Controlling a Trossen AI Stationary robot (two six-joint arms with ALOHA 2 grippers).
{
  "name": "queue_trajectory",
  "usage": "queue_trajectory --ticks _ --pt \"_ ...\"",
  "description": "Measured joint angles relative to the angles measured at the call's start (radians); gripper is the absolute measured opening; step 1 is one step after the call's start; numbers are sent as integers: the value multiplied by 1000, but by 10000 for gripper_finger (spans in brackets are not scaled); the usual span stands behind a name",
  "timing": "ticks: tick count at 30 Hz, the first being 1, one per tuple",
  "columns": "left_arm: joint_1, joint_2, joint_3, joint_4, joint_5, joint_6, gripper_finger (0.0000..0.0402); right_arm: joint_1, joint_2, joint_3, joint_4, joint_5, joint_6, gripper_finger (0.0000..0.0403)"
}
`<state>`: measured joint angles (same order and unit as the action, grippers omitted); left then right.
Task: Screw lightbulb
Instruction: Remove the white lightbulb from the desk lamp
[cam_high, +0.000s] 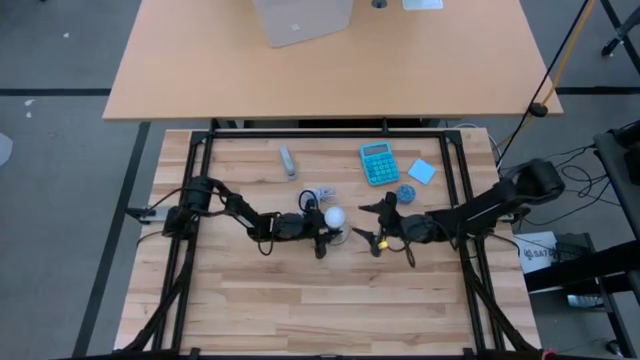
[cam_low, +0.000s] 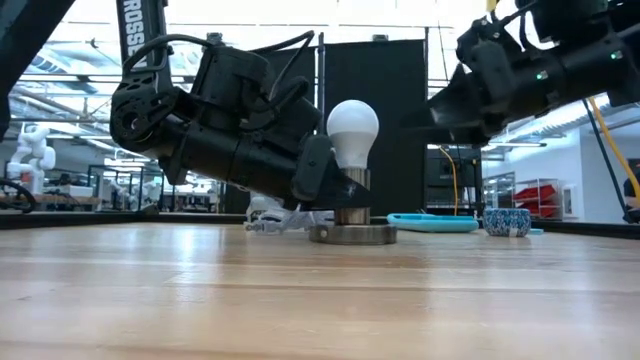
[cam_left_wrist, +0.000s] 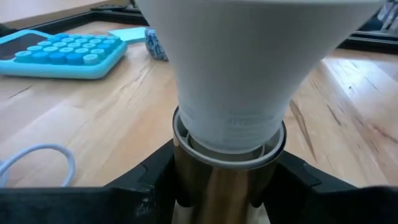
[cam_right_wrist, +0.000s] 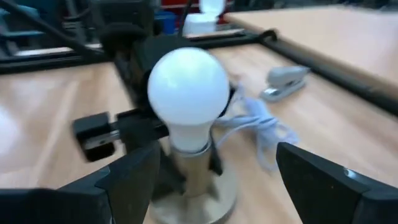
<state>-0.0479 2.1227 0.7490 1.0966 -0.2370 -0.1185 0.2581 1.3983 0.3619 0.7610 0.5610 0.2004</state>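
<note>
The white lightbulb (cam_low: 352, 130) stands upright in a silvery socket (cam_low: 350, 205) on a round grey base disc (cam_low: 352, 234) that rests flat at the table's middle. My left gripper (cam_high: 322, 236) reaches in from the table's left and is shut on the socket just under the bulb (cam_left_wrist: 249, 74). My right gripper (cam_high: 378, 224) hovers open to the right of the bulb (cam_high: 333, 215), above table level. In the right wrist view its two fingers stand wide on either side of the bulb (cam_right_wrist: 186, 87), short of it and touching nothing. My left gripper pinches the socket's metal sleeve (cam_left_wrist: 217, 186) between its two fingers (cam_left_wrist: 149, 186), right below the bulb's neck. The fingers come in almost level from the table's left. Socket and bulb stand upright, with the base disc on the table.
A white cable (cam_high: 318, 194) lies just beyond the bulb. Farther back are a grey stapler (cam_high: 288, 161), a teal calculator (cam_high: 379, 163), blue notes (cam_high: 421, 171) and a small blue bowl (cam_high: 406, 193). The black frame rails (cam_high: 330, 135) border the wooden table.
</note>
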Motion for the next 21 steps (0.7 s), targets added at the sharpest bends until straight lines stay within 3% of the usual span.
queue_trajectory --ticks 3,10,13,17,21 --pt "0 0 0 1 -11 -6 182 14 42 13 64 77 -41 315" --pt "6 0 -1 5 -96 -5 182 19 165 59 122 84 9 315" --pt "9 0 -1 5 -121 -5 182 33 232 70 243 99 23 315" --pt "13 0 -1 4 -115 -5 182 53 315 72 436 226 0 316" --pt "12 0 -1 4 -115 -5 182 43 382 81 497 253 -2 316"
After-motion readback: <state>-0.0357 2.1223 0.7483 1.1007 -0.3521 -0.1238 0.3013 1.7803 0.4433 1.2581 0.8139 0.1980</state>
